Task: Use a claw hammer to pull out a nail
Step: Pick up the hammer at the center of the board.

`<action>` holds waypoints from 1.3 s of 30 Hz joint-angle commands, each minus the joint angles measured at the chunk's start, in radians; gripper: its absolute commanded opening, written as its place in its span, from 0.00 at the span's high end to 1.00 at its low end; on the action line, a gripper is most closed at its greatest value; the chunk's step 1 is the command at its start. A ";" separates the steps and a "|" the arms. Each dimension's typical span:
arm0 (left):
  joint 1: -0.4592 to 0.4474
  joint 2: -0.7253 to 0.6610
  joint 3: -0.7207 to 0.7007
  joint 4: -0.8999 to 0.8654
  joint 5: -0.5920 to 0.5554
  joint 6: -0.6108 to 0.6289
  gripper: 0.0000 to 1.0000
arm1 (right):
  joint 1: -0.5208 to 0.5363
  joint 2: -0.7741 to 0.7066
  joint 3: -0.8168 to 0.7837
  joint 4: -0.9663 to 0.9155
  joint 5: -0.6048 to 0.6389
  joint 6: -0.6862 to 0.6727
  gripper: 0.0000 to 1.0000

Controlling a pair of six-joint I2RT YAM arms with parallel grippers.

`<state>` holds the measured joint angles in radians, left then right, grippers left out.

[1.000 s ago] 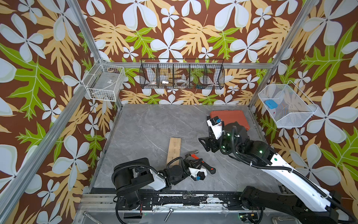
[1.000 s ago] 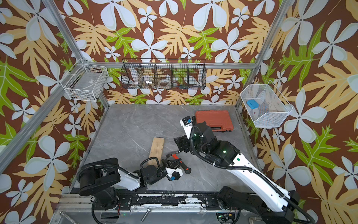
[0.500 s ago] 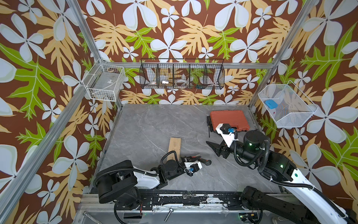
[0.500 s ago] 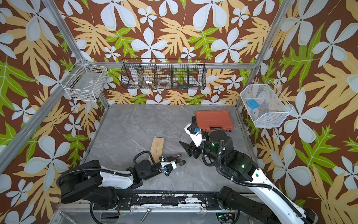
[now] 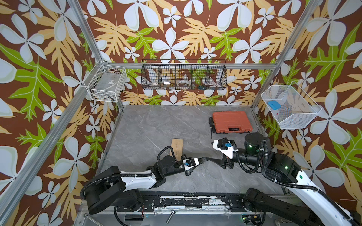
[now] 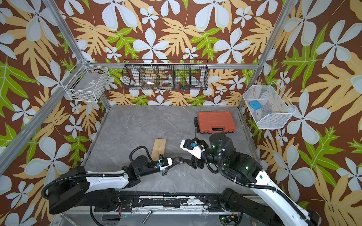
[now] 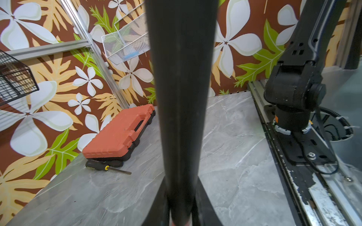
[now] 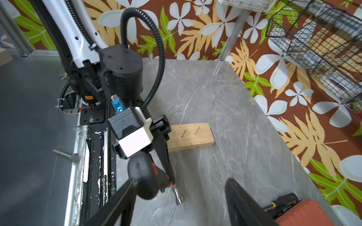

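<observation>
Left pincer: pinching the claw hammer close to its steel head, black tail pointing at my other arm.
Right pincer: spread wide on either side of that tail. It may be grazing the tail, but I can't tell from this angle.
Hammer's place: low over the table, just beside the wooden block.
Done: hammer picked up.
Left: both nails stand in the block and the claw isn't hooked on either. I judge the pull hasn't begun.

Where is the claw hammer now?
In both top views the claw hammer is clamped in the left gripper, just right of the wooden block, its black tail toward the open right gripper.
</observation>
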<state>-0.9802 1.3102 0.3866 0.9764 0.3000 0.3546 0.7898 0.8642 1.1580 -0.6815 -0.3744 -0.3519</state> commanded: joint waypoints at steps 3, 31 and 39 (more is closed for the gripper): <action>0.003 -0.014 0.033 0.021 0.080 -0.031 1.00 | -0.001 0.021 -0.021 -0.006 -0.121 -0.048 0.29; 0.003 -0.002 0.078 -0.067 0.151 -0.067 1.00 | -0.001 0.046 -0.096 0.064 -0.199 -0.078 0.69; 0.003 0.003 0.080 -0.058 0.142 -0.088 1.00 | -0.001 0.031 -0.122 0.085 -0.188 -0.075 0.83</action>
<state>-0.9787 1.3140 0.4576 0.8352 0.4446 0.2680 0.7883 0.9020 1.0439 -0.6205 -0.5659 -0.4423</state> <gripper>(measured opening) 0.194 0.199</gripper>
